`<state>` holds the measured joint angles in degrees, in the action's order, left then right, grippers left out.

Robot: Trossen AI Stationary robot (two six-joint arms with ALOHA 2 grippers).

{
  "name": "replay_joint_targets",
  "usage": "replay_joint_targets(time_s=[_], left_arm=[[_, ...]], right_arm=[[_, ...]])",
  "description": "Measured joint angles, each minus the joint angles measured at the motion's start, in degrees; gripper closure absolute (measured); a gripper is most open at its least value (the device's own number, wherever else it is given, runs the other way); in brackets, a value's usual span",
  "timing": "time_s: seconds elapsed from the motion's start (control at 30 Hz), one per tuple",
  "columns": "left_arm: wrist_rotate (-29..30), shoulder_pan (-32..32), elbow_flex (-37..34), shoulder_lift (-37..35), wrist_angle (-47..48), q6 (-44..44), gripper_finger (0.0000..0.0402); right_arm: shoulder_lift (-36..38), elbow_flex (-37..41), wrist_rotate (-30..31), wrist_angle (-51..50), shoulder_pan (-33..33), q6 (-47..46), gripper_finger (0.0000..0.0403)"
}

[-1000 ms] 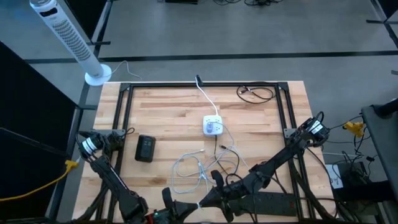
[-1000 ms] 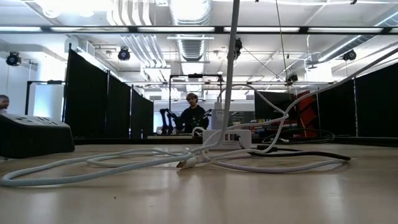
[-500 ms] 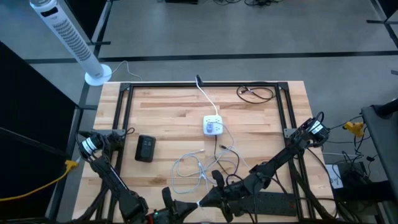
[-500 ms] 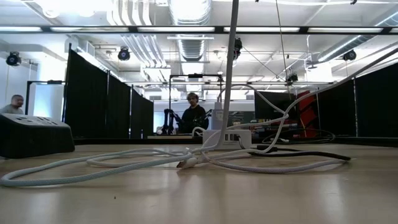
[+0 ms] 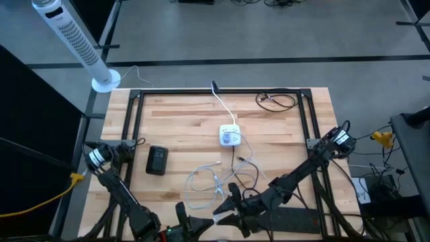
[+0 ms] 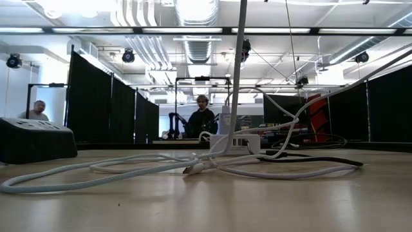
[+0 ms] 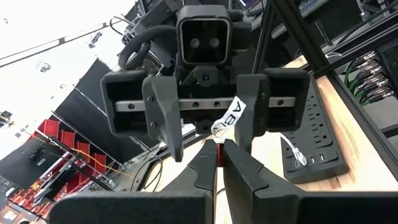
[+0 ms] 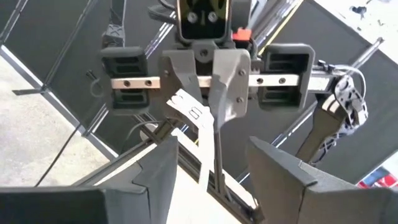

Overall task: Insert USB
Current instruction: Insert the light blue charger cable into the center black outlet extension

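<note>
My two grippers face each other, level, above the table's near edge. My left gripper (image 5: 209, 219) (image 7: 217, 163) is shut on the end of a white USB cable (image 8: 198, 138) that carries a white tag (image 7: 231, 116). My right gripper (image 5: 227, 206) (image 8: 214, 171) stands open, one finger on each side of that cable end, touching nothing. The cable's remaining length (image 5: 207, 179) lies in loops on the wood. A white charger block (image 5: 230, 136) lies flat at the table's middle, its own cord running to the far edge. My left gripper pinches the white cable's end (image 7: 218, 148) between its two fingers, which come at it level. The tagged piece (image 8: 186, 107) sticks out past the fingertips, lifted clear of the table. The fingers hide the exact place of contact.
A black device (image 5: 156, 160) lies at the table's left. A coiled black cable (image 5: 276, 101) lies at the far right corner. A black power strip (image 7: 313, 151) sits along the near right edge. A white tower fan (image 5: 70, 42) stands beyond the far left corner. People (image 6: 202, 118) show in the room behind.
My right gripper has opened in place at the cable end and let go of it. My left gripper stays shut there, and the cable loops on the table have not moved.
</note>
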<state>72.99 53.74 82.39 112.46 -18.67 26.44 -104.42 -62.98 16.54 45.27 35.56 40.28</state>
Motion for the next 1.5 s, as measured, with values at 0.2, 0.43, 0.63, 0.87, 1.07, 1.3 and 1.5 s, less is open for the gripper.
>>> replay_joint_targets(time_s=[0.2,0.43,0.63,0.87,1.07,1.3,1.5], left_arm=[[0.00,0.00,0.00,0.00,-0.14,0.00,0.0399],[0.35,0.00,-0.02,0.00,-0.08,-0.02,0.0399],[0.39,0.00,-0.01,0.00,0.11,-0.61,0.0397],[0.09,0.01,-0.02,0.00,0.93,-1.73,0.0348],[3.66,0.96,-0.02,0.00,2.22,-3.15,0.0320],[16.45,1.51,0.00,-0.04,3.72,-11.67,0.0322],[16.67,-0.86,0.02,-0.09,6.99,-20.51,0.0354]], right_arm=[[0.02,-0.05,0.01,-0.03,-0.14,-0.70,0.0276],[0.02,-0.05,-0.01,-1.21,-0.32,-2.44,0.0389],[0.04,-0.05,1.26,-1.50,-0.27,-2.53,0.0390],[0.04,-0.05,2.92,-1.72,-0.09,-2.18,0.0390],[0.75,-0.05,10.87,-4.63,0.77,0.20,0.0390],[6.83,-2.25,16.11,-23.46,1.95,-5.16,0.0390],[11.01,-5.21,16.91,-43.82,1.89,-16.67,0.0390]])
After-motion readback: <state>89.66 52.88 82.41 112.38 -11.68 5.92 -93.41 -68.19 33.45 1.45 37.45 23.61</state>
